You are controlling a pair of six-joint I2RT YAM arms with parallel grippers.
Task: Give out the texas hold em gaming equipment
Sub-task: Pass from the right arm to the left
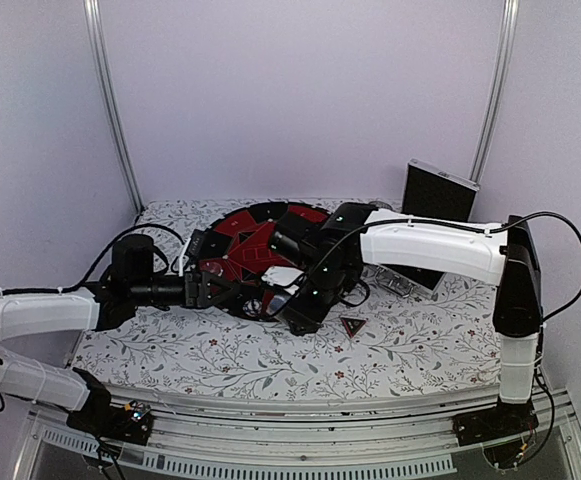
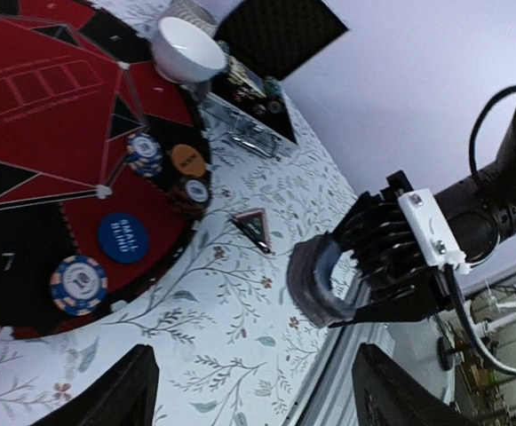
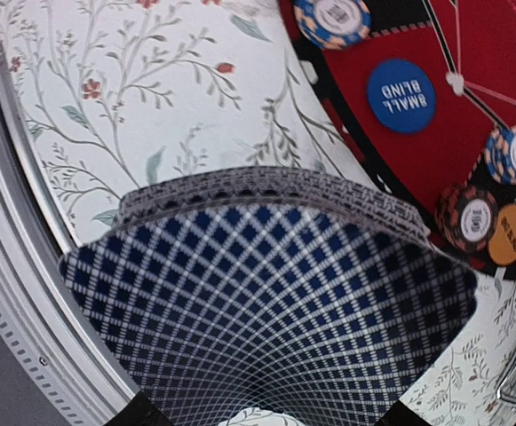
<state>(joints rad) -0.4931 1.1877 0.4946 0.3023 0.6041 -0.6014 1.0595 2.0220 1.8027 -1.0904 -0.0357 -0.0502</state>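
Right gripper [image 2: 351, 277] has the deck of playing cards with blue-and-white diamond backs [image 3: 266, 302] pinched end to end. Its jaws are about half closed, and the squeeze bows the deck into a deep arch. The deck's long axis runs straight across the jaws. The hump points away from the wrist, toward the near rim of the round red-and-black felt mat [image 3: 497, 53], with the patterned backs on the hollow side. The deck is up off the floral tablecloth [image 3: 133, 80], just near of that rim.

Left gripper [image 2: 253, 377] hangs to the left, facing the deck, jaws wide apart with nothing between them.

Flat on the mat lie 1 blue disc marked SMALL BLIND [image 3: 401, 95], 1 orange disc [image 3: 509, 233] and several poker chips, blue-and-orange striped and red-and-black. The black-and-red triangular marker [image 1: 353, 325] lies on the cloth right of the deck, 1 corner aimed at the near edge.
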